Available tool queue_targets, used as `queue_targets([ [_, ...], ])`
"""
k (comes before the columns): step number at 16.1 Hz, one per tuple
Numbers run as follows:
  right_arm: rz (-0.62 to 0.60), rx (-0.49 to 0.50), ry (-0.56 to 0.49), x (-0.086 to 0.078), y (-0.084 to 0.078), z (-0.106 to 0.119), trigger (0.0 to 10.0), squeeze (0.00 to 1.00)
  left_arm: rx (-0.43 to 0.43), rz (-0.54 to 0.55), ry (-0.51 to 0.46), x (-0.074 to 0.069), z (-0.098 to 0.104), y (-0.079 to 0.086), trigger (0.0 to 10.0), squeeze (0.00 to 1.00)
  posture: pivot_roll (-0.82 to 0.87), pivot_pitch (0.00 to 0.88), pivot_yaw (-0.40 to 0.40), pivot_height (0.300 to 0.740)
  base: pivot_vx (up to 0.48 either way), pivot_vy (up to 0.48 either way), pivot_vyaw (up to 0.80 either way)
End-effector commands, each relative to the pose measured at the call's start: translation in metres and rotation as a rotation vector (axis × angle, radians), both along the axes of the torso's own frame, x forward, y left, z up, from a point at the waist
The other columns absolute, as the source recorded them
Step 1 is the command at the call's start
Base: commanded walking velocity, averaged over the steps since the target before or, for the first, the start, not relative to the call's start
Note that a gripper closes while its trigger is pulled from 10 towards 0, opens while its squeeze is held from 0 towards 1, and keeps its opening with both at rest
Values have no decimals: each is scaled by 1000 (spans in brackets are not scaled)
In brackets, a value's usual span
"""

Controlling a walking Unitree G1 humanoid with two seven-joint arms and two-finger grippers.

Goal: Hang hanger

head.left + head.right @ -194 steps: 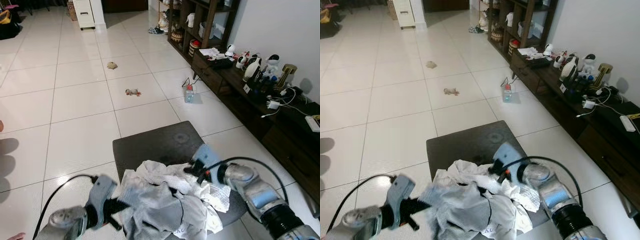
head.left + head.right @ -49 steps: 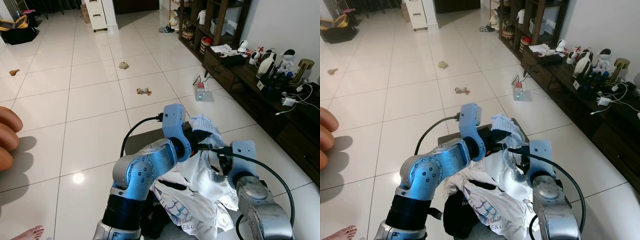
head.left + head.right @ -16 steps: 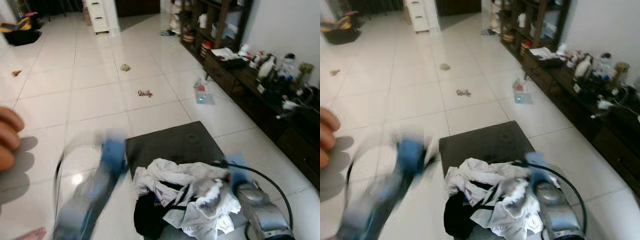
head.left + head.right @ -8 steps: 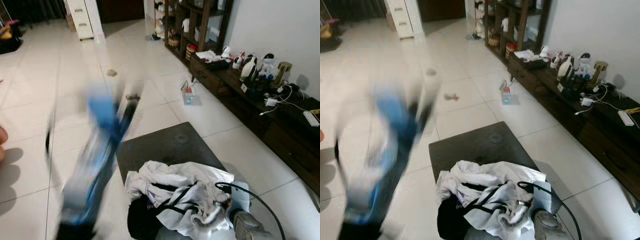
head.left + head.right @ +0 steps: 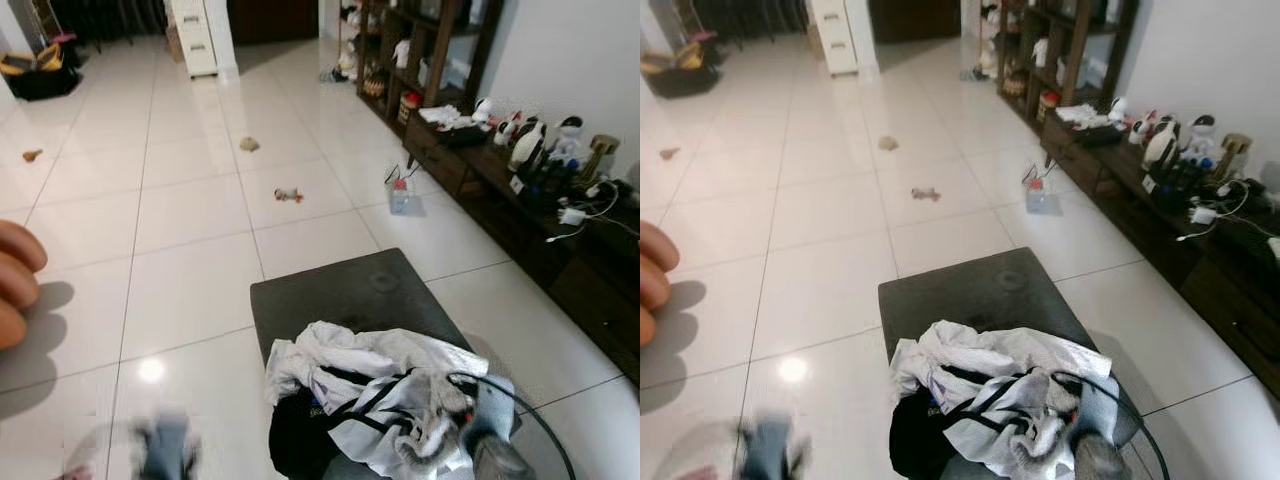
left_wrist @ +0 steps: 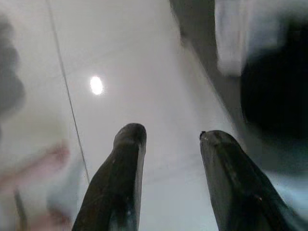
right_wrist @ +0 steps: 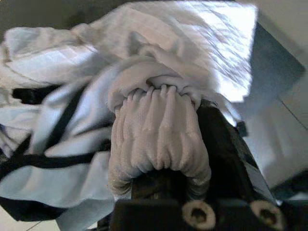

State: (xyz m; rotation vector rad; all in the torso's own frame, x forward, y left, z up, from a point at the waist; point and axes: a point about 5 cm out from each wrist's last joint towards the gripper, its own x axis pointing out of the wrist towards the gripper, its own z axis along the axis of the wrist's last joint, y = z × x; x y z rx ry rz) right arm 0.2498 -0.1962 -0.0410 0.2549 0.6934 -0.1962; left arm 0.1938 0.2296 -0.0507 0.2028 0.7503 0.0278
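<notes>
The right gripper (image 7: 159, 144) is clenched on a bunched white garment (image 7: 159, 130) atop the dark ottoman (image 5: 340, 295), while the left gripper (image 6: 168, 144) hangs released over white floor tiles (image 5: 190, 210)

**Colours before us**

We see glossy white floor tiles (image 5: 190, 210), a dark grey ottoman (image 5: 340, 295), white and pale grey clothes (image 5: 375, 385) with black straps, a dark brown cabinet (image 5: 520, 215), black fingers (image 6: 120, 183)
</notes>
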Motion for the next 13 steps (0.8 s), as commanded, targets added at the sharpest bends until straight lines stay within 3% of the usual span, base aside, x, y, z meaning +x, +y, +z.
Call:
queue_targets([
  [1, -55, 34, 19, -9, -4, -6, 0, 0, 26, -15, 112, -20, -17, 0, 10000, 0, 25, 63, -10, 740, 0, 0, 0],
  [2, -66, 48, 31, -12, -4, -9, 0, 0, 44, -25, 140, -25, -21, 0, 10000, 0, 22, 60, -9, 740, 0, 0, 0],
  [3, -66, 51, 82, -24, -4, -17, 10000, 0, 69, -12, 162, -28, -24, 2, 10000, 0, 19, 57, -8, 740, 0, 0, 0],
  [5, -115, 59, 114, -34, -9, -23, 10000, 0, 127, -31, 150, -24, -23, 5, 10000, 0, 29, 57, -8, 740, 0, 0, 0],
  [7, -124, 60, 149, -46, -10, -29, 10000, 0, 129, -55, 143, -17, -21, 2, 10000, 0, 32, 54, -3, 740, 0, 0, 0],
  [10, 92, -38, 203, -55, 3, -37, 10000, 0, 115, -95, 184, -20, -28, -5, 10000, 0, 24, 54, -1, 740, 0, 0, 0],
  [13, 129, -41, 204, -57, 5, -37, 10000, 0, 124, -125, 246, -33, -35, -4, 10000, 0, 20, 58, -2, 740, 0, 0, 0],
])
